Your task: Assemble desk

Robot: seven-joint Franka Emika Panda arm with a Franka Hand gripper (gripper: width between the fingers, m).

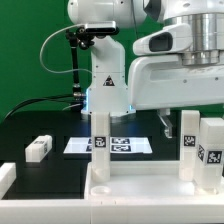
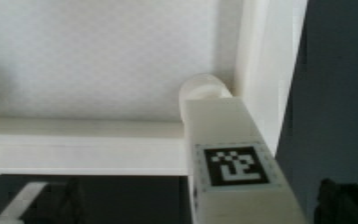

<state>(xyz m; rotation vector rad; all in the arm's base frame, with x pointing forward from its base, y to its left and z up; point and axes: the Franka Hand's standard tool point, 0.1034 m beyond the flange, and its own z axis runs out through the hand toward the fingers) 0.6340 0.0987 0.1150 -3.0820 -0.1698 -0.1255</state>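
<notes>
Closest up in the exterior view is the desk panel (image 1: 120, 195), lying flat on the black table (image 1: 40, 125) with its rim facing up; three legs stand upright on it, all with square tags on them; the lone leg (image 1: 100, 150) is toward the exterior view's left, and the inner right leg (image 1: 188, 140) and outer right leg (image 1: 212, 152) stand close together at the exterior view's right end; a loose leg (image 1: 38, 148) lies on its side on the table further to the exterior view's left, well apart from the panel; the marker board (image 1: 125, 146) lies flat behind the panel, in front of the robot arm (image 1: 105, 80); the arm's chunky white wrist hangs above the two right legs; the wrist view looks down on a corner leg (image 2: 229, 150) standing in a corner of the panel, tag (image 2: 234, 166) toward the camera; jaws are spread wide, dark fingers (image 2: 34, 200) on either side of that leg, pinching nothing, with a clear gap showing on one side.
</notes>
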